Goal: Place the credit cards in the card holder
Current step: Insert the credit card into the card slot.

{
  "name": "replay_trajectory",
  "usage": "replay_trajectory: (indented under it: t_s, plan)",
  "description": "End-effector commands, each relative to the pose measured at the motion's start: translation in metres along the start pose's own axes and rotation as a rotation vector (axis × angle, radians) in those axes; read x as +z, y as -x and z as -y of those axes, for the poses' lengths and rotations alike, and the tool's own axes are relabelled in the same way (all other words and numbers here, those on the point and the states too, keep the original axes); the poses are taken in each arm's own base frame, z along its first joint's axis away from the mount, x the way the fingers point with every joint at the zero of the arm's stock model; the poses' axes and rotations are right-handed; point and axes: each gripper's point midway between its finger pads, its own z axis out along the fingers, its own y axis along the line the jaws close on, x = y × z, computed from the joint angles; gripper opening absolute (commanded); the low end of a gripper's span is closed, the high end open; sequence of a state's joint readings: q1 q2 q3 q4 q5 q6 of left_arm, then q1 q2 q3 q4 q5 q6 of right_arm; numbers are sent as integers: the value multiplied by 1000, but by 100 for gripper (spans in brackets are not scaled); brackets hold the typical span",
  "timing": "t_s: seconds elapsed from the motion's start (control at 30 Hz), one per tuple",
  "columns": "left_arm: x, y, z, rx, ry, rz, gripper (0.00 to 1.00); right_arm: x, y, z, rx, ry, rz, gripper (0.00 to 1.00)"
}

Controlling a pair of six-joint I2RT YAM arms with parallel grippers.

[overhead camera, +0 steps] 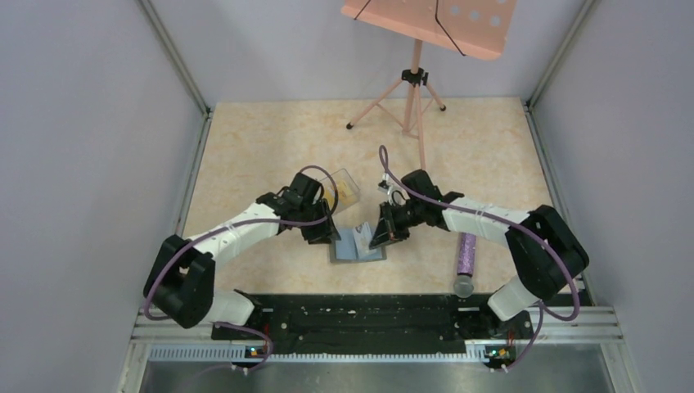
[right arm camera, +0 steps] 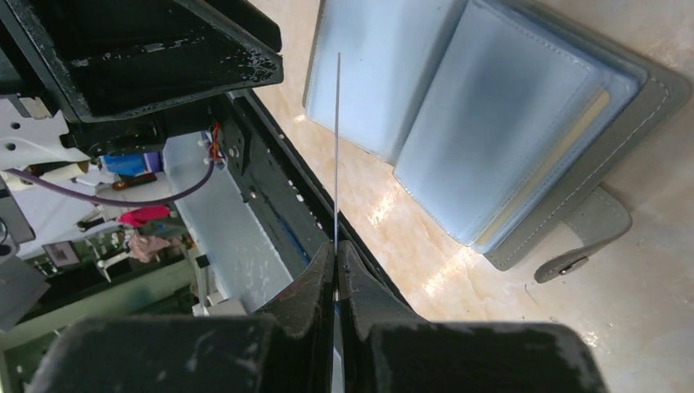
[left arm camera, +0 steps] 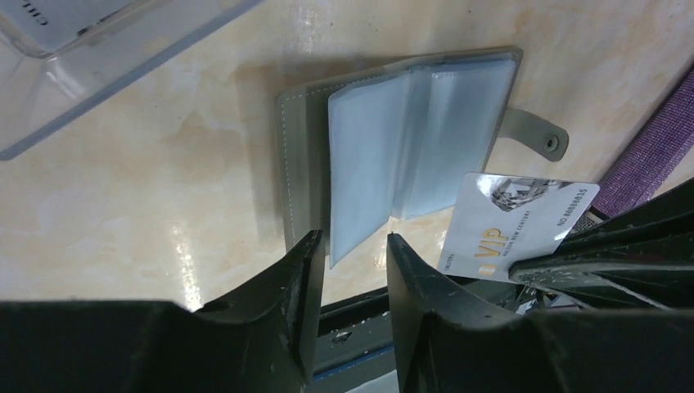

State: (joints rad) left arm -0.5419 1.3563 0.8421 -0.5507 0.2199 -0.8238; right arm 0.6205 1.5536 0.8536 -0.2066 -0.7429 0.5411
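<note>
Credit card (left arm camera: 515, 225), white with VIP lettering, clamped by one end in right hand (right arm camera: 336, 254), fingers closed flat on it. Seen edge-on from the right wrist as a thin upright line. Held clear of the tabletop (overhead camera: 245, 147), over card holder (overhead camera: 358, 244) in the top view. No contact with any pocket, as far as can be told.

Card holder lying open and flat near the middle of the tabletop, toward the near edge. Grey cover underneath, clear sleeves fanned upward, snap tab (left arm camera: 536, 135) sticking out to one side. Pale yellowish edge showing inside one sleeve in the right wrist view, perhaps a card; not certain.

Left hand (left arm camera: 352, 246) at about ten o'clock of the holder, fingers apart with a narrow gap, gripping nothing, poised over the free edge of a raised sleeve.

Farther out: clear box (overhead camera: 348, 190) at twelve o'clock from the holder, something orange-yellow inside. Purple tube (overhead camera: 466, 258) at about four o'clock, well apart.

Step in hand, by judgement: bringing one card to a sleeve for insertion. Next move likely calling for:
- tipping the card from upright toward the plane of a sleeve;
- lining its free edge up with the sleeve mouth, though which side the mouths face cannot be told;
- steadying the sleeve or cover with the left hand so the holder does not slide or the thin plastic buckle.
</note>
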Motion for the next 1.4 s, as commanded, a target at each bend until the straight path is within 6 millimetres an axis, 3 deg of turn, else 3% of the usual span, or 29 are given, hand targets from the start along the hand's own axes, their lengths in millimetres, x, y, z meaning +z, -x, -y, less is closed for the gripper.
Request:
replay_trajectory:
  t_s: [0.0,0.17,0.47,0.7,0.97,1.37]
  plan:
    - [20,4,8,-20,-29,13,39,5,21,-5,-11,74,79,0]
    - [35,2,-9,4,67,-26,37,15,26,7,5,64,82,0]
    - [49,-8,-33,16,164,-82,22,25,18,31,34,18,49,0]
    - [52,-11,-36,11,168,-95,13,33,13,36,68,45,33,0]
    - [54,-12,-36,13,168,-105,13,41,7,55,95,-4,25,0]
    - [55,-11,-30,8,150,-112,12,53,-2,64,155,27,8,0]
